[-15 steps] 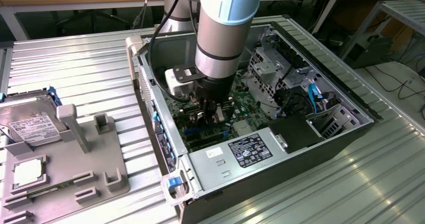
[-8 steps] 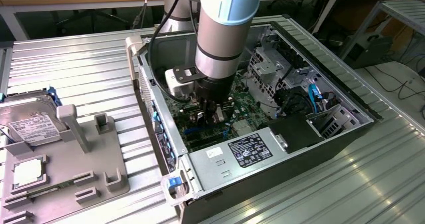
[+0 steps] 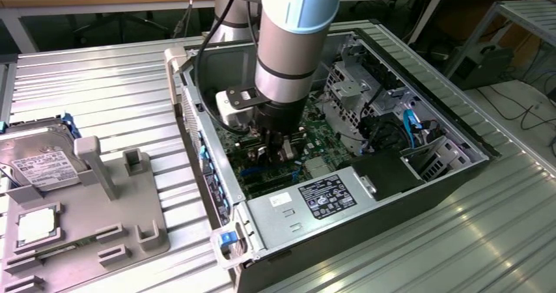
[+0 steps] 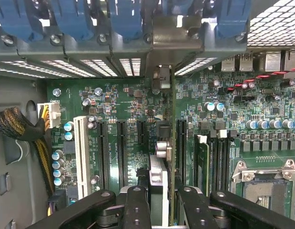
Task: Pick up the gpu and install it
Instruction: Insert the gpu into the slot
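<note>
1. Inside the open computer case (image 3: pixel 452 133), lying on its side on the ribbed metal table (image 3: pixel 104 84), the robot arm (image 3: pixel 287 39) reaches down over the big green motherboard (image 4: pixel 123 102).
2. The claw (image 4: pixel 159 200) is closed on the graphics card (image 4: pixel 162 157), which stands edge-on between the black fingers (image 4: pixel 135 207).
3. The card sits upright over the row of black expansion slots (image 4: pixel 122 152), a few slots over from the white slot (image 4: pixel 81 155), its metal end bracket (image 4: pixel 178 33) up at the case's rear wall among the blue slot clips (image 4: pixel 126 19).
4. In the exterior view, the power supply (image 3: pixel 321 198) lies at the case's near end.
5. On the exterior view's left, a grey holder tray (image 3: pixel 130 208) stands well apart, with a hard drive (image 3: pixel 35 159) beside it.
</note>
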Controlling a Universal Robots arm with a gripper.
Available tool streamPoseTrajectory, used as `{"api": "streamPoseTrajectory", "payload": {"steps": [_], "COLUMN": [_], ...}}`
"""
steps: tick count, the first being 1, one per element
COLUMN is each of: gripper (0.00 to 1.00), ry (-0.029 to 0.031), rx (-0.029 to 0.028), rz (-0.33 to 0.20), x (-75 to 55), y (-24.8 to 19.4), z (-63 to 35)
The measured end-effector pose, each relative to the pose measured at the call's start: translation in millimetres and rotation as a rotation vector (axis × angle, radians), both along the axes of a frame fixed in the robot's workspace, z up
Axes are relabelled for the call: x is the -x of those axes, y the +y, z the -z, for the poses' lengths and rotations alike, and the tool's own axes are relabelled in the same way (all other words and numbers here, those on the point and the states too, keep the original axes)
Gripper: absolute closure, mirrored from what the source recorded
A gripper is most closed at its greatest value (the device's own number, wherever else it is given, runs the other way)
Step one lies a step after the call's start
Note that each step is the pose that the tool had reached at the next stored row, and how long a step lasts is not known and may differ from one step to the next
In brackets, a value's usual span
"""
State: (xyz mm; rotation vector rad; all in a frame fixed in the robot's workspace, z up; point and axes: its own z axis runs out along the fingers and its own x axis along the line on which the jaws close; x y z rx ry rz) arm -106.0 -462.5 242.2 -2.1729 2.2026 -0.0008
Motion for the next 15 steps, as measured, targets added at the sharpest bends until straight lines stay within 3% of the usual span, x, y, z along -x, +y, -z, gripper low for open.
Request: {"api": "streamPoseTrajectory", "payload": {"steps": [15], "gripper": [0.72], "ry": [0.0002], "rx": [0.0001], "rz": [-0.017], "x": [0.0], "y": [1.3], "z": [2.0]}}
